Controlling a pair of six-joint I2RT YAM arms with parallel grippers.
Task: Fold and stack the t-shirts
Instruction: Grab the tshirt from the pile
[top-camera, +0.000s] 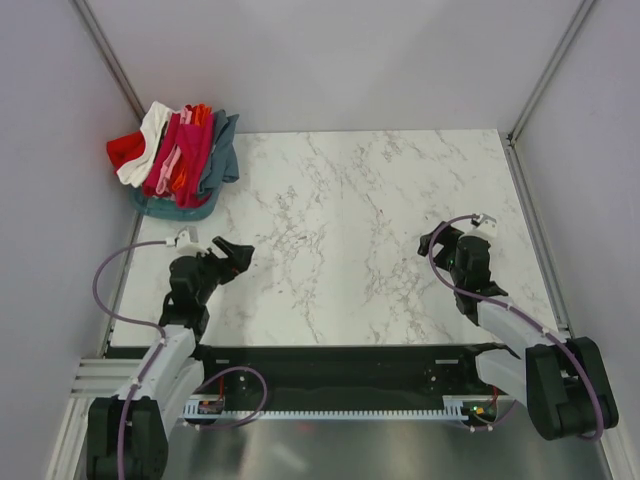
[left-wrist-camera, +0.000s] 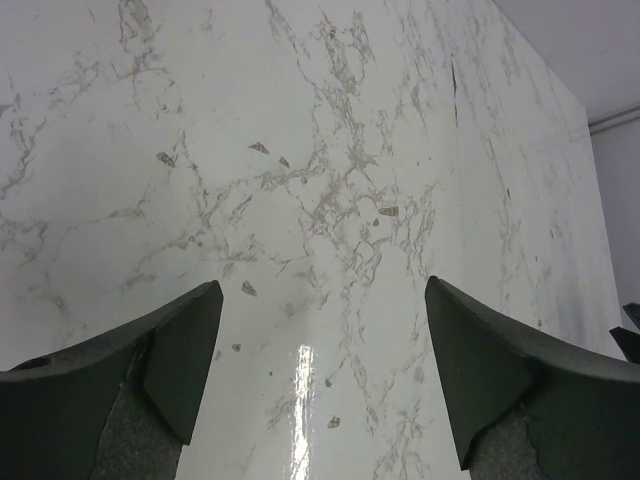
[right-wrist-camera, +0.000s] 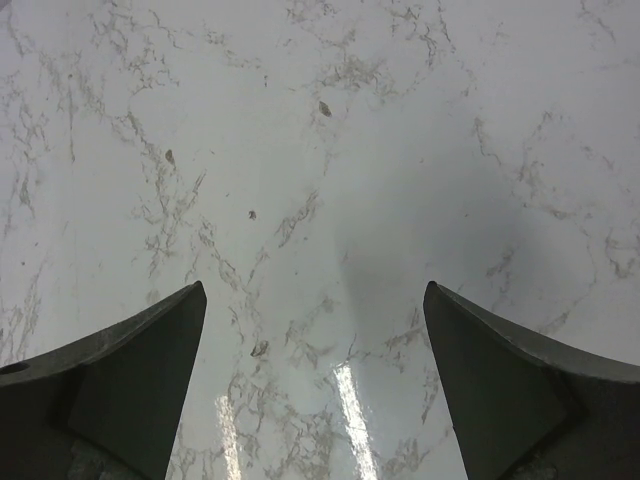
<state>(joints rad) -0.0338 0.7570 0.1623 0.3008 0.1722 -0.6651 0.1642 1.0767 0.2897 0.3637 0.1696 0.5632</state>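
Landmark: marble table (top-camera: 360, 220); all places below given against it.
T-shirts (top-camera: 178, 160): heaped at the far left corner of the table, partly past its left edge as it seems. White, red, crimson-magenta, orange and teal-grey cloth mixed in one crumpled pile.
Left gripper (top-camera: 235, 256): above the near left part of the table, near the pile but not touching it. Jaws wide apart, nothing between them, only bare marble under them in the left wrist view.
Right gripper (top-camera: 441, 244): above the near right part of the table, well apart from the pile. Jaws also spread, holding nothing.
Done so far: nothing visible; no shirt laid flat, no folded shirt, no stack anywhere on the table.
Left to do: probably all of it, that is taking one shirt from the pile, spreading it on the middle of the table, folding, stacking, then repeating for each shirt.
Progress, as a judgement: at the very start.
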